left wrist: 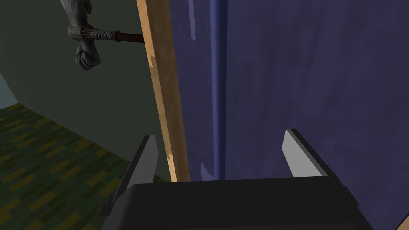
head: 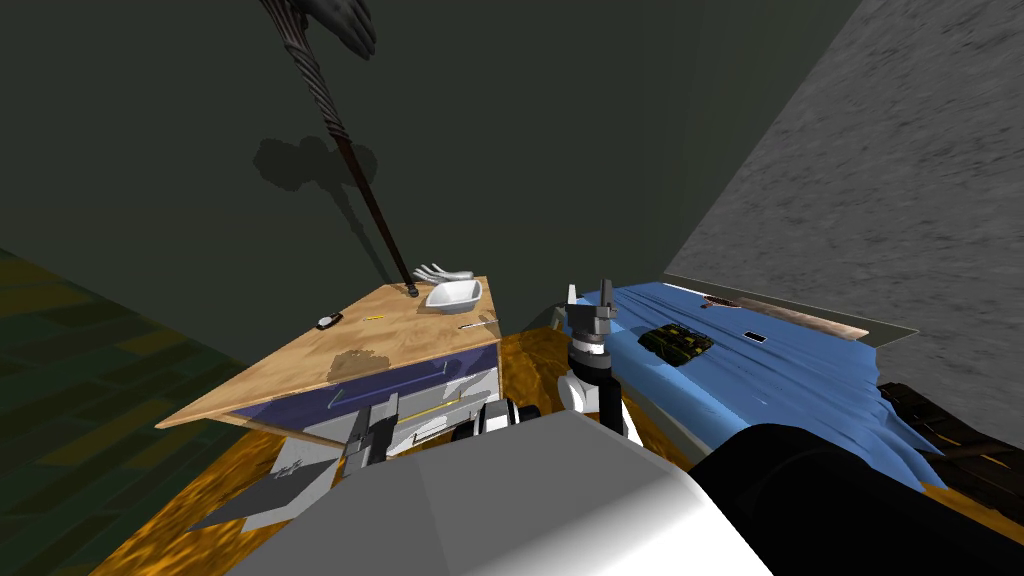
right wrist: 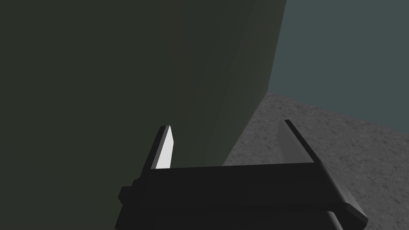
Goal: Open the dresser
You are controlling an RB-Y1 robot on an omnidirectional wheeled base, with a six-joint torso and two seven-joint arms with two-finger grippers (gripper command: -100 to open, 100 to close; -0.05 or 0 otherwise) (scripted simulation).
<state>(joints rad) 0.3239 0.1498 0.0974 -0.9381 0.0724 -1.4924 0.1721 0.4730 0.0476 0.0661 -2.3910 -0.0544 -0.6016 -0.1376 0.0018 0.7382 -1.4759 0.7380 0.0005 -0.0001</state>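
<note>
Wood-topped dresser [head: 400, 330] sits front-left of me, its purple drawer front [left wrist: 299, 72] facing my way; to its right is a bed [head: 800, 360] with a blue cover, and a strip of orange-brown floor [head: 530, 355] runs between the two.

Left claw [left wrist: 219, 137] is right up at that purple front, just under the wooden top edge; it's released, fingers spread wide. A slim blue bar handle [left wrist: 217, 80] runs along the drawer and passes between the two fingers, about midway; neither finger is touching it.

Right claw [head: 589, 295] is held up in the gap between dresser and bed, near the bed's near-left corner; it's released too, fingers apart with nothing between them.

On the dresser top: a white dish [head: 453, 294] at the far right corner; some pale curved bits [head: 440, 271] just behind it, can't tell what they are; a dark twisted pole [head: 345, 150] standing just left of the dish and topped with a grey hand-shaped thing [left wrist: 86, 56]; and a small dark object [head: 327, 321] near the left edge.
</note>
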